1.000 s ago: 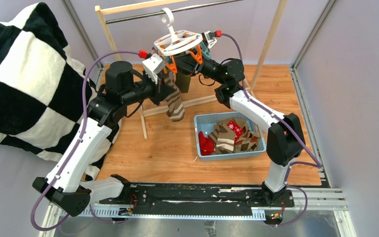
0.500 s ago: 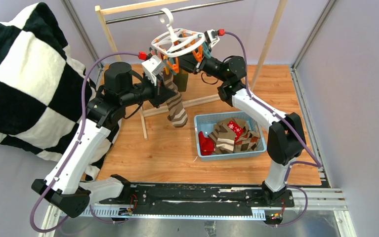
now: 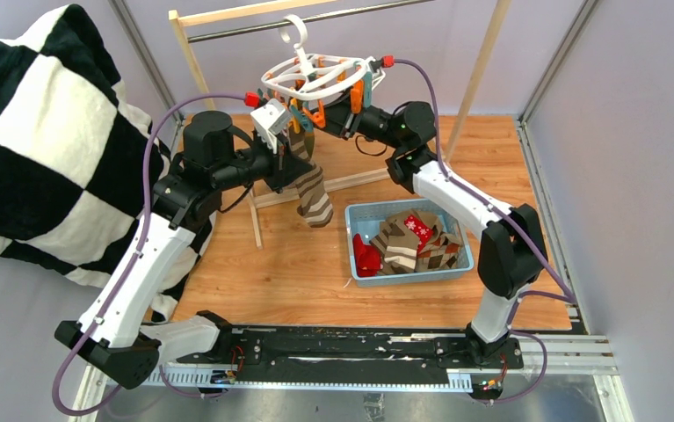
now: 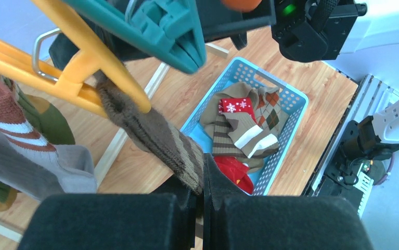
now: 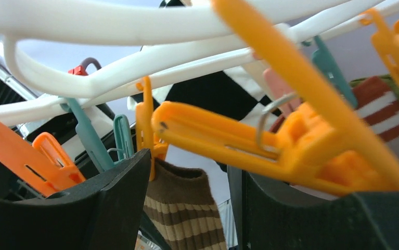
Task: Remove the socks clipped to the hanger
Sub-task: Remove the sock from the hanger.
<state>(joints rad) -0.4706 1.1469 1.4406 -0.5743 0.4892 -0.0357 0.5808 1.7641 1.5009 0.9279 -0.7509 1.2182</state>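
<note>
Entry: taupe striped sock (image 4: pixel 158 138), cuff pinched by an orange clothespin (image 5: pixel 213 135) under the white hanger (image 5: pixel 108 23), hanging above the left gripper (image 4: pixel 203 192), which is clamped on its leg, likely to pull it free; right gripper (image 5: pixel 192 172), jaws apart astride that clothespin, contact unclear, seemingly placed to squeeze it open.

Both arms extended to upper centre of the top view, wrists facing each other. Left arm (image 3: pixel 153 255): left gripper (image 4: pixel 203 179) clamped tight on striped sock (image 4: pixel 155 138). Right arm (image 3: pixel 456 198): right gripper (image 5: pixel 189 172) fingers apart.
</note>
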